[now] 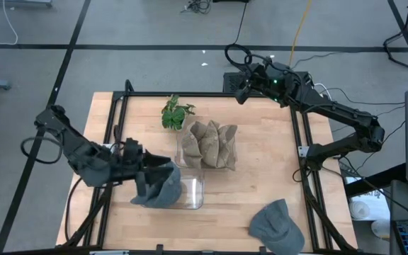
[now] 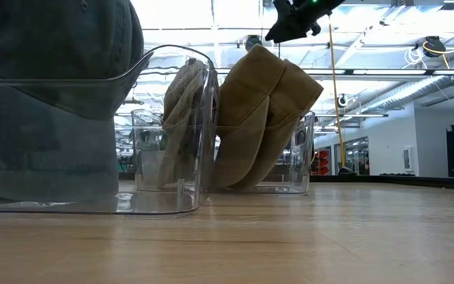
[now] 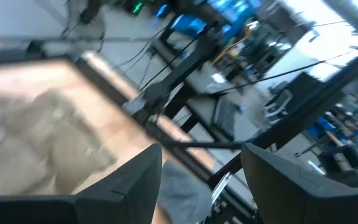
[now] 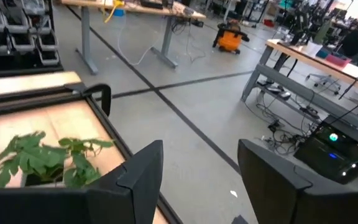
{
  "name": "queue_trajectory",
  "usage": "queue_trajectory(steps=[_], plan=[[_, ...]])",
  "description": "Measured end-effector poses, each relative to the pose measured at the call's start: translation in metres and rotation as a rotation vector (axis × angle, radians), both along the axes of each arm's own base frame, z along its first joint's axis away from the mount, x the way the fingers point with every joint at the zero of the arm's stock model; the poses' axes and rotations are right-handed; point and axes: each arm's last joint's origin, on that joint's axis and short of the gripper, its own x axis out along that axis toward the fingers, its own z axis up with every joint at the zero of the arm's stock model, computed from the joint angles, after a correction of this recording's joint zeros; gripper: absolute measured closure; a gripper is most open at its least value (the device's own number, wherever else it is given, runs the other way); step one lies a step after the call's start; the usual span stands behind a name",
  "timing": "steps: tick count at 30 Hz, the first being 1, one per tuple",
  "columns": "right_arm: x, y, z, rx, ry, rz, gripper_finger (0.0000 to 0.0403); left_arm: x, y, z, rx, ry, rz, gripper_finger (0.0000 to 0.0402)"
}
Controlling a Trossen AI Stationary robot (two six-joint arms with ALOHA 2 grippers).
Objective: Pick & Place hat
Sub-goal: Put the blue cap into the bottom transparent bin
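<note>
A grey hat point(image 1: 163, 188) sits bunched in the left end of a clear bin point(image 1: 194, 195) near the table's near edge. In the low view the grey hat point(image 2: 53, 95) rises above the bin's rim point(image 2: 172, 54). My left gripper point(image 1: 142, 177) stands open high above the hat, and its wrist view shows the left gripper point(image 3: 201, 152) with a wide gap. A second grey hat point(image 1: 276, 227) lies flat on the table at the near right. My right gripper point(image 1: 241, 92) hangs open, raised over the far edge. My left gripper is open well above the grey hat, coming level from the table's left. The high view shows its fingers overlapping the cloth, but they do not touch it.
A second clear bin point(image 1: 231, 167) mid-table holds several tan hats point(image 1: 210, 144) standing on edge. A small green plant point(image 1: 176, 113) stands behind it near the far edge. Black frame rails run along the table's left, right and far sides. Bare wood lies between the bins and the right rail.
</note>
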Motion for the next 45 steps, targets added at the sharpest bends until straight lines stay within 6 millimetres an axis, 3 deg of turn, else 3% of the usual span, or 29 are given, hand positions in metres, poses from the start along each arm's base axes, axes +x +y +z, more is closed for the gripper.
queue_trajectory(steps=[8,15,19,33,45], plan=[[0.004,0.019,-0.007,0.013,0.111,0.074,0.0206,-0.005,0.003,0.033,0.259,-0.180,-0.039,0.0171],[0.010,0.054,-0.021,0.026,0.284,0.115,0.0206,-0.018,0.014,0.051,0.380,-0.253,-0.014,0.0171],[0.012,0.078,-0.027,0.020,0.346,0.093,0.0206,-0.025,0.020,0.055,0.386,-0.261,-0.011,0.0171],[0.010,0.157,-0.031,0.082,0.256,0.090,0.0206,-0.029,0.021,0.057,0.350,-0.287,-0.073,0.0172],[-0.013,0.209,-0.026,0.297,0.196,0.155,0.0206,-0.029,0.021,0.057,0.347,-0.288,-0.073,0.0172]])
